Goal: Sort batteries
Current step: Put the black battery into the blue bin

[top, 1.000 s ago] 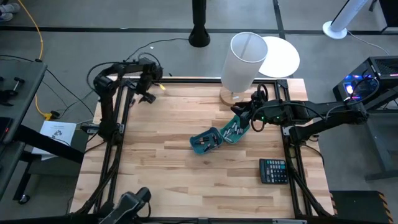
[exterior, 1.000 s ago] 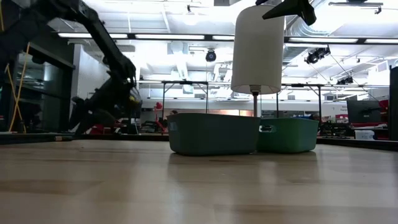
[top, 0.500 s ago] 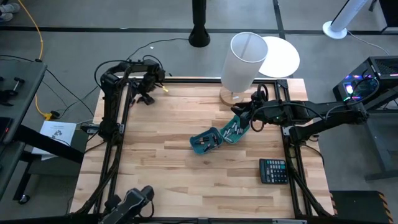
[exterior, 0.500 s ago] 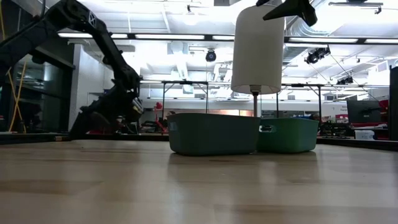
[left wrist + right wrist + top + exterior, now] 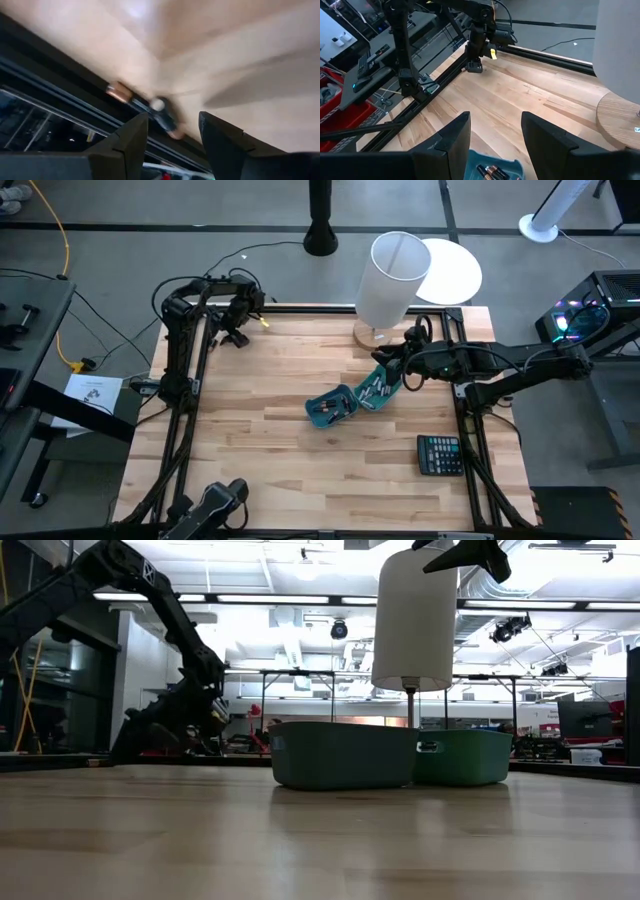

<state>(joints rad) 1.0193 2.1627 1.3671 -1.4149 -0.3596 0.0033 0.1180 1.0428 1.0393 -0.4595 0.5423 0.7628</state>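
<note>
My left gripper (image 5: pixel 238 337) is low over the table's far left corner, open. In the left wrist view its fingers (image 5: pixel 131 142) stand on either side of a dark battery with a coppery end (image 5: pixel 165 117), which lies on the wood by the black frame rail. A second coppery battery (image 5: pixel 119 92) lies just beyond it. Two teal bins (image 5: pixel 330 408) (image 5: pixel 375 389) sit mid-table with several batteries inside. My right gripper (image 5: pixel 397 370) hovers open above the right-hand bin, nothing between its fingers (image 5: pixel 454 137).
A tall white cylinder lamp (image 5: pixel 390 278) on a round wooden base (image 5: pixel 372 336) stands at the far edge beside the right arm. A black calculator (image 5: pixel 440 453) lies near the right edge. A black frame rail (image 5: pixel 60 75) borders the table. The bare wood (image 5: pixel 260 450) lies left and near.
My left gripper has sunk a little toward the table at the far left corner and rolled slightly, and is still moving. The bins and the right arm have stayed where they were.
</note>
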